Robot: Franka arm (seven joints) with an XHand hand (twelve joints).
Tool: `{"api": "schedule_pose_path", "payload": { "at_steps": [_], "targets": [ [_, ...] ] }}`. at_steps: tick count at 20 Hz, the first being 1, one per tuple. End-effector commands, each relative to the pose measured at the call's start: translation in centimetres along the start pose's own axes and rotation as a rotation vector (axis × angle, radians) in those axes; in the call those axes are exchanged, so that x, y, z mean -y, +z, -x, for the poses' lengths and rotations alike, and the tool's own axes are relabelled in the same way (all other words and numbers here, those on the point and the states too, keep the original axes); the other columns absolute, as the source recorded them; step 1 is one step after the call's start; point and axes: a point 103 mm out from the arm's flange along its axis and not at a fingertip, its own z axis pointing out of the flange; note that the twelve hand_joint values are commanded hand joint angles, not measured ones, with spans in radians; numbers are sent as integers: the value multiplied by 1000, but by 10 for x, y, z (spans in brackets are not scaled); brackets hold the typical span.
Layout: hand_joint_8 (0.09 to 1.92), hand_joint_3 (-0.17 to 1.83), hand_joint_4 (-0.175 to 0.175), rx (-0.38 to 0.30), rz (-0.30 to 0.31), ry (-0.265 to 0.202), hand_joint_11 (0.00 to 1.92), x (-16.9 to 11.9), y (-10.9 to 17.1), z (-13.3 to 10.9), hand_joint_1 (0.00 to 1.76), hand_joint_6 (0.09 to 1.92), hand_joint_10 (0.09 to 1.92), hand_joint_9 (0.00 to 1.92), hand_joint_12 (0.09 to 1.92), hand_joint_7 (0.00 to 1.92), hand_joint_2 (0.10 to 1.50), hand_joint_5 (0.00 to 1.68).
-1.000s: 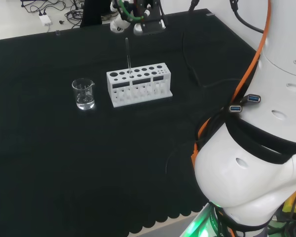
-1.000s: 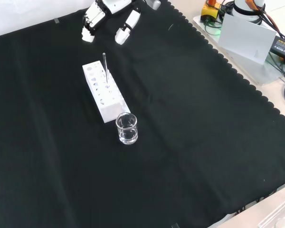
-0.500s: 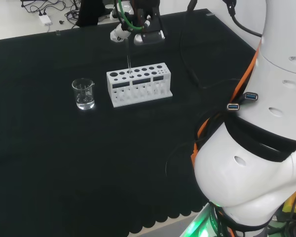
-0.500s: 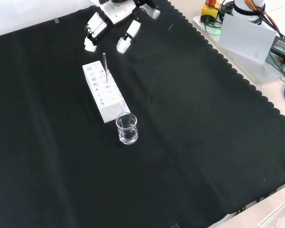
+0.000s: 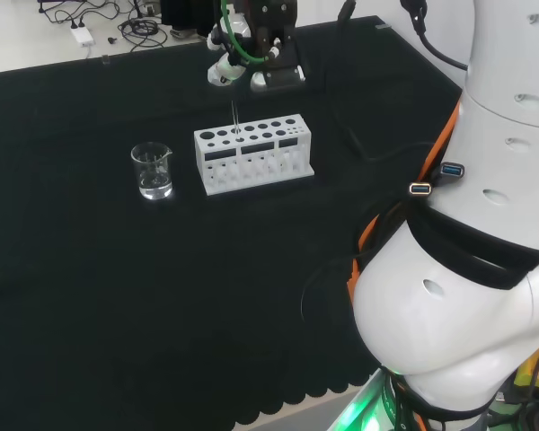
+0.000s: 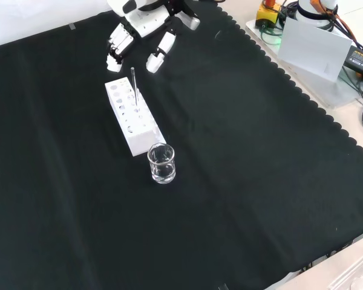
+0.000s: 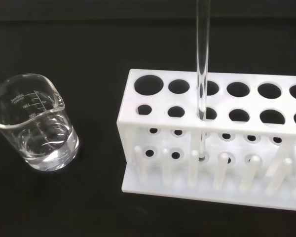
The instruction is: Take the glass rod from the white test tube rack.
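Observation:
A clear glass rod [image 6: 133,86] [image 7: 203,64] [image 5: 234,118] stands upright in a hole of the white test tube rack [image 6: 132,116] [image 5: 253,153] [image 7: 222,143]. The black and white hand [image 6: 144,27] [image 5: 256,56] hovers above and beyond the rack in the front view, fingers relaxed and spread, holding nothing. Its fingertips [image 6: 152,61] hang a little short of the rod's top. In the head view the hand sits just behind the rack.
A small glass beaker [image 6: 161,163] [image 5: 153,171] [image 7: 34,123] with a little clear liquid stands beside the rack's end. The arm's white links [image 5: 467,269] fill the head view's right. Cables and boxes [image 6: 314,36] lie off the cloth's far right corner.
The hand has come down and nearer to the rack and the rod's top. Rack, rod and beaker have not moved.

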Motion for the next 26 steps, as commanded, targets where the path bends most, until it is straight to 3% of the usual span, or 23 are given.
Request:
{"api": "schedule_pose_path", "payload": {
  "at_steps": [1, 9, 14, 16, 26],
  "targets": [
    [852, -175, -175, 5, -6, 7, 419, -5, 8, 6, 779, 87, 778, 526, 1318, 403, 1171, 382],
    [829, -175, -175, 9, -9, -2, 521, -10, 14, 7, 794, 129, 734, 694, 1286, 581, 1182, 531],
    [795, -175, -175, 4, -19, 3, 573, -11, 18, 15, 805, 593, 692, 791, 1271, 689, 1186, 483],
    [798, -175, -175, 10, -21, 7, 593, -12, 19, 18, 809, 695, 691, 822, 1267, 714, 1188, 479],
    [803, -175, -175, 9, -6, -5, 688, -17, 20, 13, 834, 860, 700, 991, 1252, 839, 1193, 566]
  ]
}}
